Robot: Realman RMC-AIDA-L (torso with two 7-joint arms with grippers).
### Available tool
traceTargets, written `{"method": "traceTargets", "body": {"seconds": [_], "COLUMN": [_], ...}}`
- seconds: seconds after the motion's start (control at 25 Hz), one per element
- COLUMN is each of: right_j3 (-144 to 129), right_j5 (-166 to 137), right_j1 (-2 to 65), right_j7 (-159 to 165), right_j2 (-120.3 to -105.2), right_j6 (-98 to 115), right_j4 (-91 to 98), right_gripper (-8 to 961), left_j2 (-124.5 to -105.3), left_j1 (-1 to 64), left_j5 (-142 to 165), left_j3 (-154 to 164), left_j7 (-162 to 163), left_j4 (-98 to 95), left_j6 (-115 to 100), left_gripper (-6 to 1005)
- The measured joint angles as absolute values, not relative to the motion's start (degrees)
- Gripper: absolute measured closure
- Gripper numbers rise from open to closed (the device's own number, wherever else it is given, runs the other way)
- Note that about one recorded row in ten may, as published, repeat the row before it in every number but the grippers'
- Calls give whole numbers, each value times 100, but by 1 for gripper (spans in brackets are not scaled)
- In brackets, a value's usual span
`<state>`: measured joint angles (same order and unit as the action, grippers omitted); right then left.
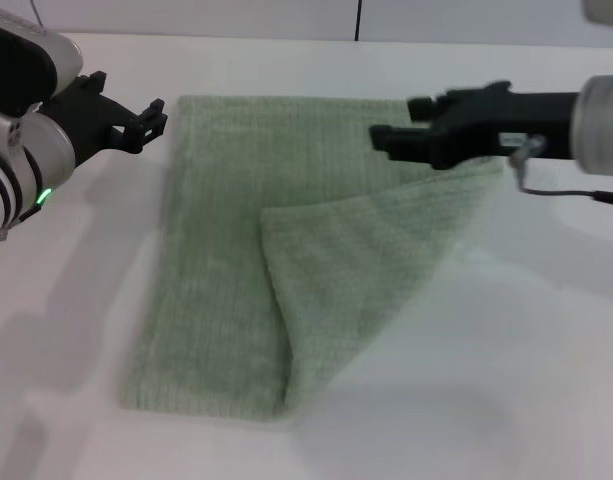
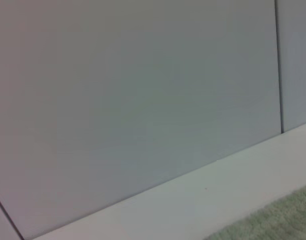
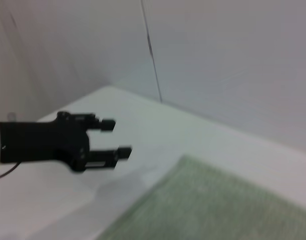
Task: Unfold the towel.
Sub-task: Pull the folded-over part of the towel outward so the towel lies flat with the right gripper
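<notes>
The pale green towel [image 1: 236, 250] lies on the white table, its near right part folded over into a triangular flap [image 1: 356, 270]. My left gripper [image 1: 149, 120] hovers just off the towel's far left corner, open and holding nothing. The right wrist view shows that same left gripper [image 3: 118, 137] with its fingers apart, beside the towel [image 3: 217, 205]. My right gripper [image 1: 398, 122] hangs over the towel's far right part, open and holding nothing. In the left wrist view only a corner of the towel [image 2: 277, 217] shows.
The white table [image 1: 506, 380] extends bare to the right and front of the towel. A pale wall [image 2: 143, 90] with a dark vertical seam [image 2: 278, 65] rises behind the table's far edge.
</notes>
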<state>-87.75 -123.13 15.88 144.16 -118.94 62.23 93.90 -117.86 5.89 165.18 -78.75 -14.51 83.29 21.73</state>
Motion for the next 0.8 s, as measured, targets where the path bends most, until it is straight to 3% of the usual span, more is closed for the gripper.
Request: {"method": "traceTargets", "body": {"seconds": [0.32,0.48,0.6,0.72,0.8], "right_j3": [-8091,-8050,-8057,-8046,-8065], "right_j5": [-12792,-12880,-12978,-13027,-13037], "right_j1": [1950,2019,2032,2056,2060], "right_j7": [14936,14953,14972,15035,15035], "right_j2": [-11882,-11878,-11881,-11883,-11883], "right_j6": [7655,7816,7891,8008,8017], "right_j4": [9714,9715,9713,9686,9684], "right_gripper": [486,722,680,638,553], "left_j2": [-11793,-11795,-11803,-11802,-11805], "left_j1": [864,1143,1391,1580,1683], "left_j5": [16508,16506,16504,16504,16504], "left_j3": [-7895,-7947,-8026,-8108,-8152], "left_j7": [-1653,-1815,-1945,-1954,-1955], "left_j4": [8399,8430,8436,8401,8356], "left_j6": [2841,3403,3907,4216,4317], "left_gripper": [384,391,396,566,673]}}
